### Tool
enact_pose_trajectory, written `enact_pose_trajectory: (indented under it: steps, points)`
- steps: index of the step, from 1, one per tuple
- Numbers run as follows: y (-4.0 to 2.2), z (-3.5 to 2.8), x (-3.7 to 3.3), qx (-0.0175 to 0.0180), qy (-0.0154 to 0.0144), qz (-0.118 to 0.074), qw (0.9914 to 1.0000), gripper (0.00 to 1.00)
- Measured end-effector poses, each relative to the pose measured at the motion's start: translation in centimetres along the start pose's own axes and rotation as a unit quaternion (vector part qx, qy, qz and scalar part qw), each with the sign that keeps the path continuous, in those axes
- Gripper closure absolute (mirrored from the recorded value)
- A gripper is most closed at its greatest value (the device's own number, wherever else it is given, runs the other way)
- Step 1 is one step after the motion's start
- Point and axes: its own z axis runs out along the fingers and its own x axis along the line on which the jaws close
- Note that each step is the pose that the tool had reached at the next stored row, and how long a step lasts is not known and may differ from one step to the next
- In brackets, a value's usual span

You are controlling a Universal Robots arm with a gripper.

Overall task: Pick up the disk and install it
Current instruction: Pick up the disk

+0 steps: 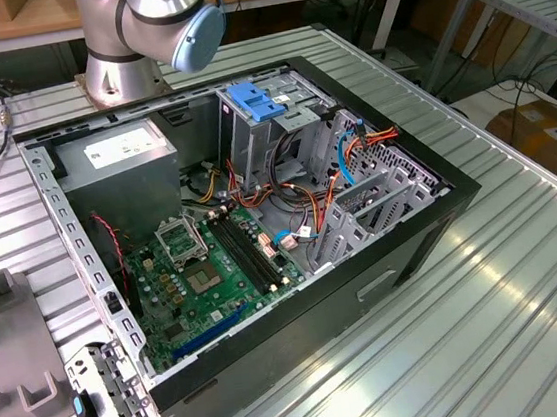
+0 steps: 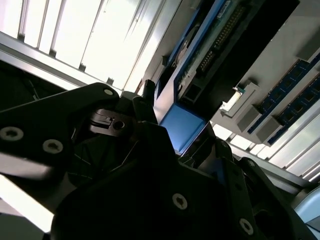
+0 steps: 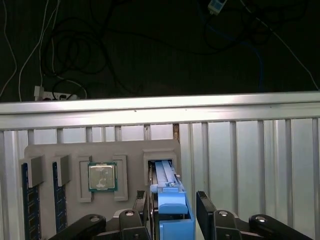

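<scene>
The disk (image 3: 169, 200) stands on edge in a slot of a grey fixture (image 3: 130, 150), with its blue side rail facing the first wrist camera. My gripper (image 3: 172, 220) straddles it, one dark finger on each side. A thin gap shows beside one finger, but the gripper is closed on the disk. In the second wrist view the disk's blue rail (image 2: 182, 127) sits between the gripper's (image 2: 182, 132) dark fingers. The disk's connector edge (image 2: 210, 50) runs away from that camera. The open computer case (image 1: 301, 317) lies on the table in the exterior view.
The fixture also holds a processor chip (image 3: 102, 176) and memory sticks (image 3: 27, 205). Inside the case are a metal cage with a blue top (image 1: 258, 102), a grey power-supply box (image 1: 117, 156), a green motherboard (image 1: 215, 266) and loose cables (image 1: 298, 206). A metal bracket (image 1: 104, 399) lies beside the case.
</scene>
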Motion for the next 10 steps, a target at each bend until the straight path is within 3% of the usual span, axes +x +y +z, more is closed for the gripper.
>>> enact_pose_trajectory:
  steps: [7,10]
  points:
    - [0.02,0.02,-0.01,0.0000,0.0000,0.000,1.00000,0.49]
    - [0.02,0.02,-0.01,0.0000,0.0000,0.000,1.00000,0.57]
